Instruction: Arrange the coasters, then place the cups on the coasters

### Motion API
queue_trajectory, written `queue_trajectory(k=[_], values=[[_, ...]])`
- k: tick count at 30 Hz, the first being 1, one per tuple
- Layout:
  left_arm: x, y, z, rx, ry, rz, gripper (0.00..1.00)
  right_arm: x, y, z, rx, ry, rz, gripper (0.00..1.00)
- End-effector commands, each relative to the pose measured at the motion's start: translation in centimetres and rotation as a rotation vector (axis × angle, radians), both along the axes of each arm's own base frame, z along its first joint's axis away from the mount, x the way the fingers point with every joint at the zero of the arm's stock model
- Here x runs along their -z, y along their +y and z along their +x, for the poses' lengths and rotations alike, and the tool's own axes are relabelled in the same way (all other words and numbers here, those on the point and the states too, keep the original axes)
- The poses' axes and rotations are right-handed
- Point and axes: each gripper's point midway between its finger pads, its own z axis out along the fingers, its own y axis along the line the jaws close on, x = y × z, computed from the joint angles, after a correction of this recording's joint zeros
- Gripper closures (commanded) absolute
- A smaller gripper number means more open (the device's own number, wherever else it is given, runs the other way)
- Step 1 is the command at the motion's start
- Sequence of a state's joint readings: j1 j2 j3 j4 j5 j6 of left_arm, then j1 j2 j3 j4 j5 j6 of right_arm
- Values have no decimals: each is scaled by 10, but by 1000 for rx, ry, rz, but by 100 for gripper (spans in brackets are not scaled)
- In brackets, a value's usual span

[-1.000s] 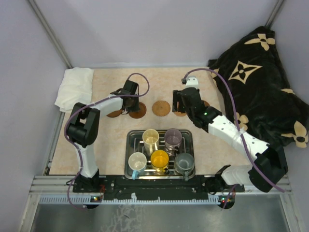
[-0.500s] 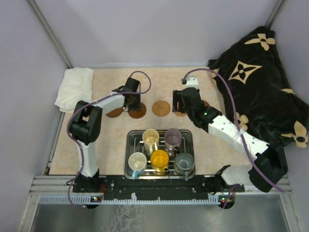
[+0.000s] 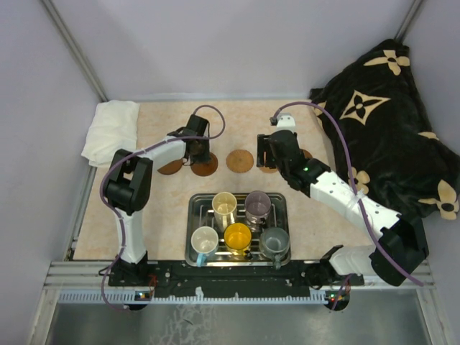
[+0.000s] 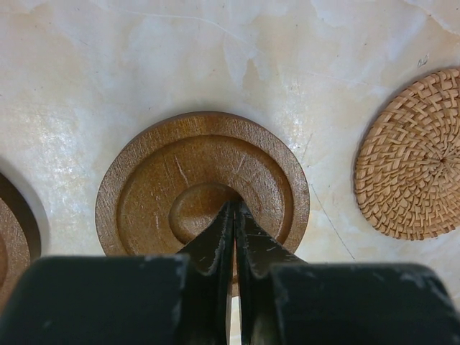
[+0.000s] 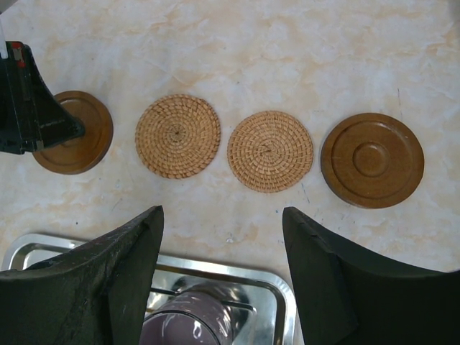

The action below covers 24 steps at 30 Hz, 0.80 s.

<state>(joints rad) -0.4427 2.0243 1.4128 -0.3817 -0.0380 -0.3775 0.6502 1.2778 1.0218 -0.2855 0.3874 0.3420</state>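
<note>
Five coasters lie in a row behind the tray. My left gripper (image 4: 235, 205) is shut, its tips down on a dark wooden coaster (image 4: 165, 187). A woven coaster (image 4: 413, 154) lies to its right, and another wooden one (image 4: 8, 233) shows at the left edge. My right gripper (image 5: 223, 223) hangs open above the table, holding nothing. Beyond it lie two woven coasters (image 5: 177, 135) (image 5: 270, 151) and a wooden one (image 5: 372, 159). The cups stand in the steel tray (image 3: 194, 210): cream (image 3: 224, 203), purple (image 3: 258, 203), light blue (image 3: 204, 239), yellow (image 3: 238, 236) and grey (image 3: 274, 241).
A folded white cloth (image 3: 111, 129) lies at the back left corner. A dark flower-patterned blanket (image 3: 381, 108) is heaped along the right side. Walls close off the back and sides.
My left gripper has shifted slightly to the right over the wooden coaster, and its elbow has swung with it. The right arm has not moved.
</note>
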Motion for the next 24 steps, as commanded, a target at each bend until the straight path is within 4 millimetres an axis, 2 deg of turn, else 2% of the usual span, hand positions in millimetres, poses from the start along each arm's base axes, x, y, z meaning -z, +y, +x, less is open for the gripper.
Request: queue_trajectory(k=[1, 10, 16, 18, 21, 24], values=[[2, -4, -6, 14, 16, 5, 90, -26, -1, 4, 11, -55, 41, 32], [-45, -1, -1, 9, -82, -10, 87, -34, -3, -2, 5, -61, 61, 33], [-89, 9, -4, -20, -178, -20, 82, -42, -9, -5, 14, -76, 50, 33], [-100, 21, -5, -59, -213, 7, 81, -43, -11, -6, 20, -78, 46, 33], [-105, 50, -9, -137, -234, 69, 79, -47, -14, -8, 25, -79, 48, 33], [-91, 84, -15, -218, -187, 77, 79, -49, -15, -11, 27, -79, 60, 33]])
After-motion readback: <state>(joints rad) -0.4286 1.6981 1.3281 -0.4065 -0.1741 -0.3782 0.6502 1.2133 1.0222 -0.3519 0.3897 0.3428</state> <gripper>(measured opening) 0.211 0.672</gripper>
